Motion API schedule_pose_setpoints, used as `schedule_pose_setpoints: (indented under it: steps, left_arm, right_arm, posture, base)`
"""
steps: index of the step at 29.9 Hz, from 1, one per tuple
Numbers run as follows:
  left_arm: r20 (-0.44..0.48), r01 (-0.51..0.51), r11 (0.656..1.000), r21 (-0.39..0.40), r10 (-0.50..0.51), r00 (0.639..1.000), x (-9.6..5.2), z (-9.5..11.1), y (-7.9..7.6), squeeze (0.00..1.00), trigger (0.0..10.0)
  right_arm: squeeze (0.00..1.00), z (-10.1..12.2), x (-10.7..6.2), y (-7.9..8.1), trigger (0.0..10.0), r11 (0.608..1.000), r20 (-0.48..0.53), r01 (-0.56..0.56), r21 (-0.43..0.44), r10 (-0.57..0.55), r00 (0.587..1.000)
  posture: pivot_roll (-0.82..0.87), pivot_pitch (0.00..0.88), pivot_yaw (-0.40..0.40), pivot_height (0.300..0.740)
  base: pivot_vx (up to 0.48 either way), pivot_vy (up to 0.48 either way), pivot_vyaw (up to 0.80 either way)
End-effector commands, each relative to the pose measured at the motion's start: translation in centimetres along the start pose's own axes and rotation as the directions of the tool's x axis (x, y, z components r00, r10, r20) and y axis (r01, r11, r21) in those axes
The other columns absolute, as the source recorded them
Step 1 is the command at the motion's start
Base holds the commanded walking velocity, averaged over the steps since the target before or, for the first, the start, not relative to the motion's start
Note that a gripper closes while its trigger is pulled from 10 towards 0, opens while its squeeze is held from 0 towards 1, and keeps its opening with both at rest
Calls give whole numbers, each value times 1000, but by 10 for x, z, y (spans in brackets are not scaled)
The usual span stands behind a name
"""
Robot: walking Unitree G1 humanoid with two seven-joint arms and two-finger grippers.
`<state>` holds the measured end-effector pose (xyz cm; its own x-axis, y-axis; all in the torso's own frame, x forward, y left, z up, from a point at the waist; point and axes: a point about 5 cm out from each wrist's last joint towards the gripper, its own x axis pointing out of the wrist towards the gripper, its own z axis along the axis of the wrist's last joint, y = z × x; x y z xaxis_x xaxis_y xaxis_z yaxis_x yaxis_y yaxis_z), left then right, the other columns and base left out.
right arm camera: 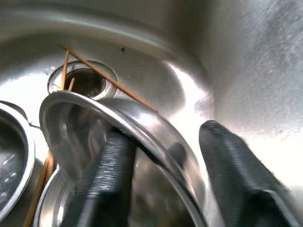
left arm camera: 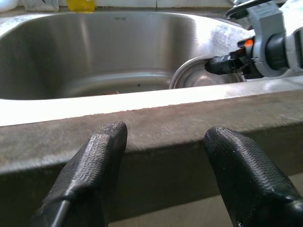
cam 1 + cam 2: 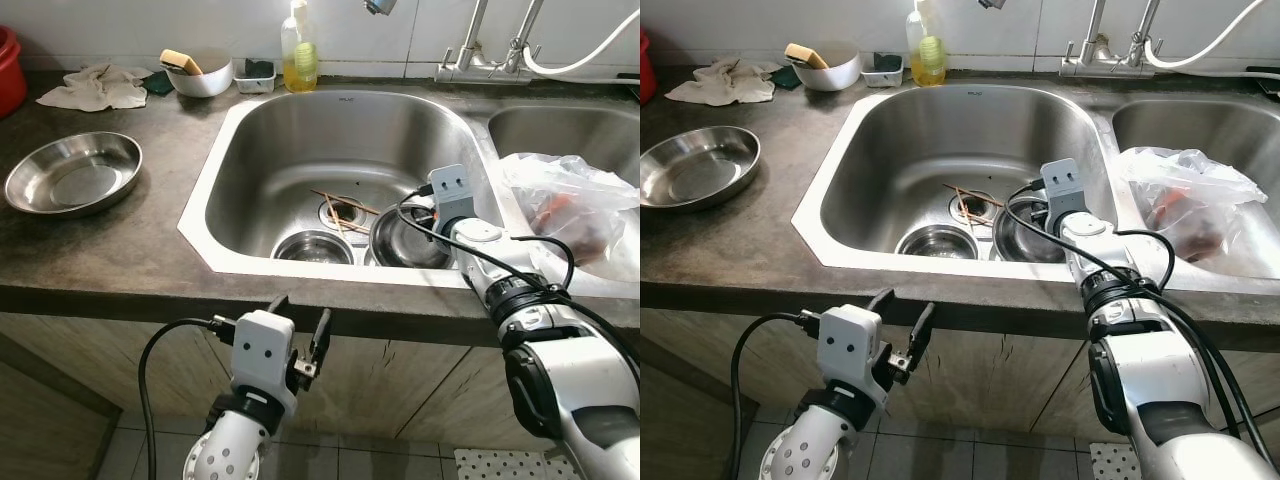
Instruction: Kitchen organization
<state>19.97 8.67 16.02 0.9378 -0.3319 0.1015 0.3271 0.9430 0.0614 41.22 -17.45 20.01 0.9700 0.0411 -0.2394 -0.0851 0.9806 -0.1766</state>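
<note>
Head views: right gripper [image 3: 425, 222] reaches into the sink [image 3: 300, 130], at a steel bowl [image 3: 405, 240]; one pan [image 3: 72, 175] rests on the worktop [image 3: 130, 250].

Left wrist: left gripper [image 2: 163, 156] spread, idle.

Right wrist: fingers [image 1: 106, 179] straddle the bowl's rim, not closed; most clearing likely remains.

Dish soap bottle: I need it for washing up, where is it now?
The dish soap bottle stands on the back ledge behind the left sink basin, between a small tray and the faucet.
</note>
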Motion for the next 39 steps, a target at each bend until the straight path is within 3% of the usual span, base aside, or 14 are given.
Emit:
schedule_pose_setpoints:
  steps: [1, 2, 3, 5, 9, 15, 23, 26, 29, 32, 39]
  left_arm:
    - [-27, -5, 1000, -3, 5, 1000, 1, -6, 2, 0, 10000]
    - [-27, -5, 1000, -3, 5, 1000, 1, -6, 2, 0, 10000]
    - [-22, -6, 1000, 0, 6, 1000, 3, -6, 3, 0, 10000]
    - [-21, -8, 1000, 2, 8, 1000, 5, -7, 3, 0, 10000]
    - [-5, -7, 1000, 8, 7, 1000, 11, -6, 5, 0, 10000]
    - [8, -5, 1000, 13, 5, 1000, 16, -7, 7, 0, 10000]
    - [19, -8, 1000, 17, 8, 1000, 21, -9, 9, 0, 10000]
    - [22, -10, 1000, 17, 10, 1000, 22, -9, 10, 0, 10000]
    - [25, -9, 1000, 14, 9, 1000, 21, -9, 9, 0, 10000]
    - [24, -9, 1000, 9, 9, 1000, 21, -11, 9, 0, 10000]
    - [20, -1, 1000, -11, 2, 1000, 24, -13, 7, 0, 10000]
  right_arm:
    - [953, 12, -3, -3, 10000, 999, 88, 25, 30, -28, 996]
    - [953, 12, -3, -3, 10000, 999, 88, 25, 30, -28, 996]
    - [0, 20, -7, -3, 10000, 998, 161, 39, 45, -46, 986]
    - [0, 24, -10, -3, 10000, 997, 196, 54, 49, -63, 979]
    - [0, 40, -35, 1, 10000, 994, 383, 77, 75, -100, 918]
    - [0, 43, -63, 14, 10000, 995, 490, 55, 77, -86, 867]
    - [0, 21, -99, 29, 10000, 990, 525, 3, 140, -77, 848]
    - [0, 3, -116, 34, 10000, 987, 536, -24, 158, -65, 842]
    - [0, -13, -132, 43, 10000, 993, 533, -53, 109, -13, 846]
    - [0, -24, -139, 46, 10000, 993, 501, -48, 112, -15, 865]
    - [0, -28, -141, 54, 10000, 991, 495, -54, 126, -16, 869]
  posture:
    - [136, 183, -36, 740]
    - [136, 183, -36, 740]
    - [132, 174, -32, 740]
    - [131, 171, -32, 740]
    - [122, 145, -27, 740]
    - [114, 115, -21, 740]
    - [103, 81, -17, 740]
    - [100, 70, -16, 740]
    - [96, 60, -14, 740]
    - [86, 46, -5, 740]
    - [84, 27, -2, 740]
  base:
    - [0, 0, 0]
    - [0, 0, 0]
    - [0, 0, 0]
    - [0, 0, 0]
    - [0, 0, 0]
    - [0, 0, 0]
    - [0, 0, 0]
    - [0, 0, 0]
    - [0, 0, 0]
    - [0, 0, 0]
    - [0, 34, 343]
